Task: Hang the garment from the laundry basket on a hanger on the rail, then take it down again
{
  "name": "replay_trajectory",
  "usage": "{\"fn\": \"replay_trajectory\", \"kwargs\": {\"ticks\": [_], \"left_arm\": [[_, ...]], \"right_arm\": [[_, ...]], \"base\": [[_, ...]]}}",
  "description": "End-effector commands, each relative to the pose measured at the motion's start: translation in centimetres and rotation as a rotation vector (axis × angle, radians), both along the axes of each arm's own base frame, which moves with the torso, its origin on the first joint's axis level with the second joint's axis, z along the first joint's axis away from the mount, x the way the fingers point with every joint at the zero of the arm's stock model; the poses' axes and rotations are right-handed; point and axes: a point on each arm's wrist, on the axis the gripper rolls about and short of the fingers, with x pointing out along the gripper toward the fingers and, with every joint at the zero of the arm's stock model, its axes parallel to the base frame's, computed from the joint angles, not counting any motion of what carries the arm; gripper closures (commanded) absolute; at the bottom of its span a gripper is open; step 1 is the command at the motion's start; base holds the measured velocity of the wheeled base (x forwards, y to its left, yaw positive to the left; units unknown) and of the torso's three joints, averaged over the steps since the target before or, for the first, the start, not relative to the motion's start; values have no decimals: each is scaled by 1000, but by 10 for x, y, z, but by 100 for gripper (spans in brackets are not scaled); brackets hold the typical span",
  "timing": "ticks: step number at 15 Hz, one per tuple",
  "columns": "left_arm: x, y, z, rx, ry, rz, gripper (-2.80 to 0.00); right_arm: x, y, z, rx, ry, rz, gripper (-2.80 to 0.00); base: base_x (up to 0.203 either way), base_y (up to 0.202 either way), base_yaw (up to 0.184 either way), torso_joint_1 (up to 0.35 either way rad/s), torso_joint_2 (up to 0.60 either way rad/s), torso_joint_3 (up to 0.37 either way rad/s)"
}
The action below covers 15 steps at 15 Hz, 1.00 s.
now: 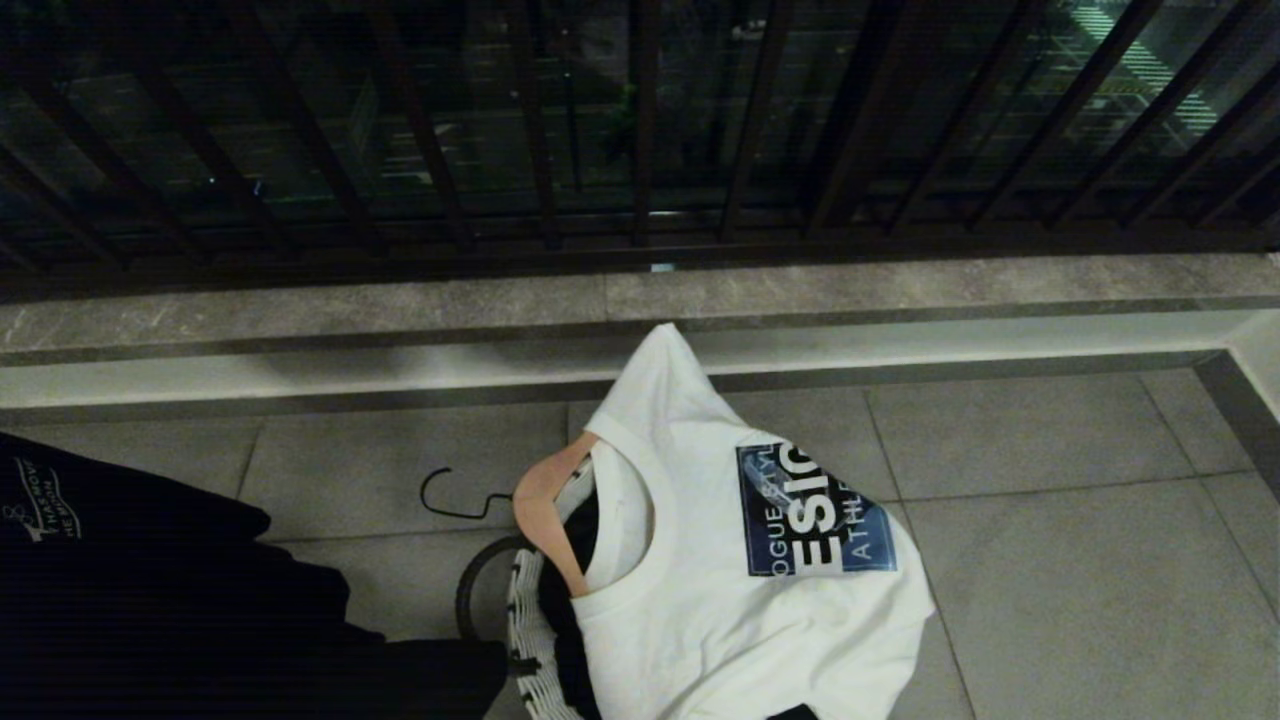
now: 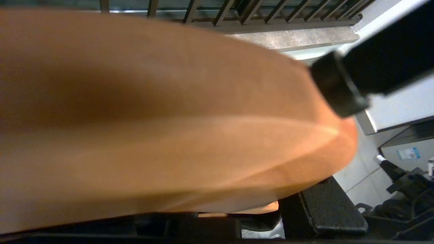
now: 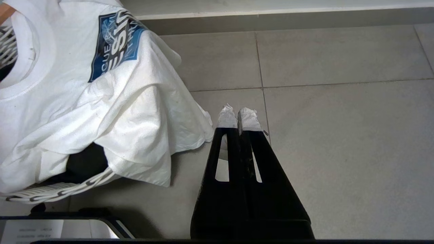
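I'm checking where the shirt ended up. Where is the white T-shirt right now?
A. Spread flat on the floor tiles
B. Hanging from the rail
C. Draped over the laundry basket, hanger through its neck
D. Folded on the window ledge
C: the white T-shirt lies draped over the laundry basket, with the hanger poking out of its neck.

You see a blurred tan hanger (image 2: 162, 118) filling the view right at the left pincer (image 2: 325, 152); the white T-shirt (image 1: 740, 560) hides most of the laundry basket (image 1: 525, 620).

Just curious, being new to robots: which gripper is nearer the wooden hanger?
Left. The left gripper straddles the hanger, closed on it; the right gripper hangs shut over the floor tiles beyond the T-shirt's hem.
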Motion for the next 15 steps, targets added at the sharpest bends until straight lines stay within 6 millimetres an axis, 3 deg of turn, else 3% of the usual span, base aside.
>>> {"fn": "replay_trajectory", "kwargs": {"ticks": [1, 5, 15], "left_arm": [[2, -1, 0, 9, 4, 0, 0], [1, 0, 1, 12, -7, 1, 0], [-10, 5, -2, 0, -27, -1, 0]], "right_arm": [[0, 0, 0, -1, 0, -1, 0], [0, 0, 0, 0, 0, -1, 0], [0, 0, 0, 1, 0, -1, 0]], "base": [[0, 0, 0, 0, 0, 0], [0, 0, 0, 1, 1, 40], [0, 0, 0, 1, 3, 197]]}}
